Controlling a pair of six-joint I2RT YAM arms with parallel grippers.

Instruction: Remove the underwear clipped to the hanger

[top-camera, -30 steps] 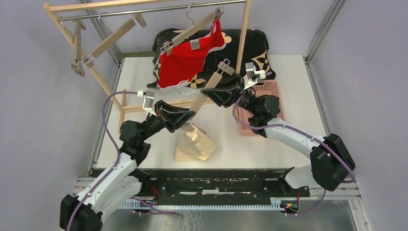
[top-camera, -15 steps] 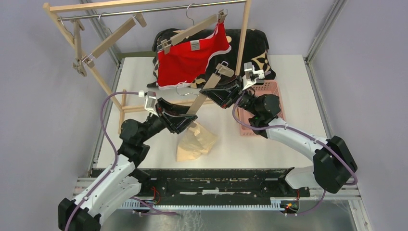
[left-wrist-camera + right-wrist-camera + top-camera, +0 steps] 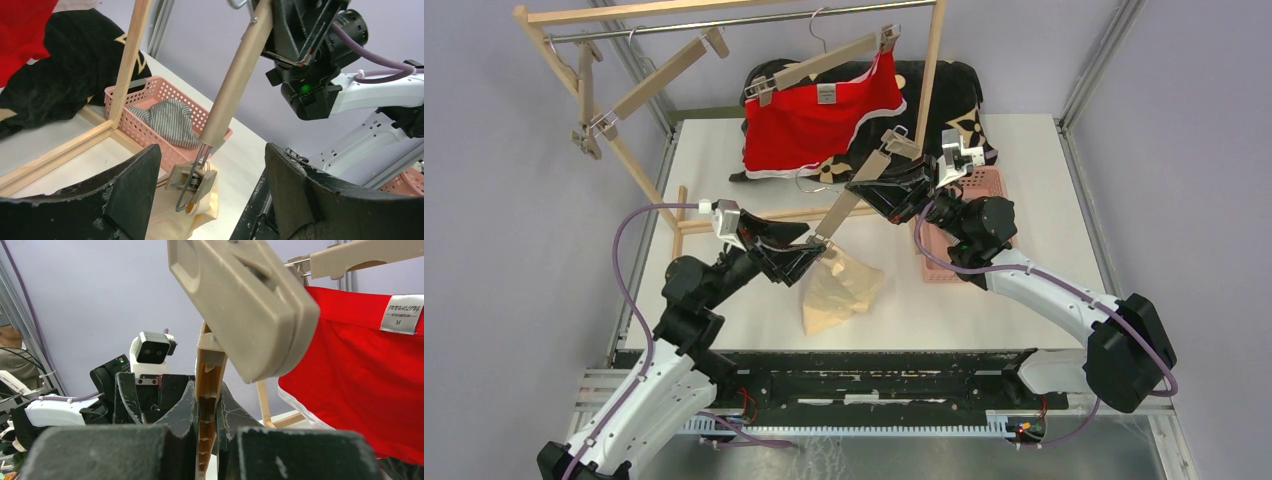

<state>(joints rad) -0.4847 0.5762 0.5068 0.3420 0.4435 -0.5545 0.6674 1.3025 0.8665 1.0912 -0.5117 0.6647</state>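
Note:
A tan wooden hanger [image 3: 854, 195] slants over the table, and my right gripper [image 3: 892, 188] is shut on its bar [image 3: 207, 405]. Its upper clip [image 3: 240, 305] is bare. Its lower clip [image 3: 192, 180] still pinches the pale beige underwear [image 3: 839, 292], which hangs above the table. My left gripper [image 3: 210, 187] is open, its fingers [image 3: 132, 192] apart on either side of that clip without touching it. The red underwear [image 3: 819, 115] hangs clipped to a second hanger [image 3: 824, 60] on the rail. The striped underwear [image 3: 167, 120] lies in the pink basket [image 3: 125, 95].
A wooden rack [image 3: 929, 70] with a metal rail stands at the back, with empty hangers [image 3: 659, 75] at its left. A black cushion with tan marks [image 3: 949, 95] lies behind it. The pink basket [image 3: 979, 185] sits under my right arm.
My left gripper has opened off the lower clip and drawn back left. The hanger and beige underwear shifted slightly right. The red underwear swung up a little.

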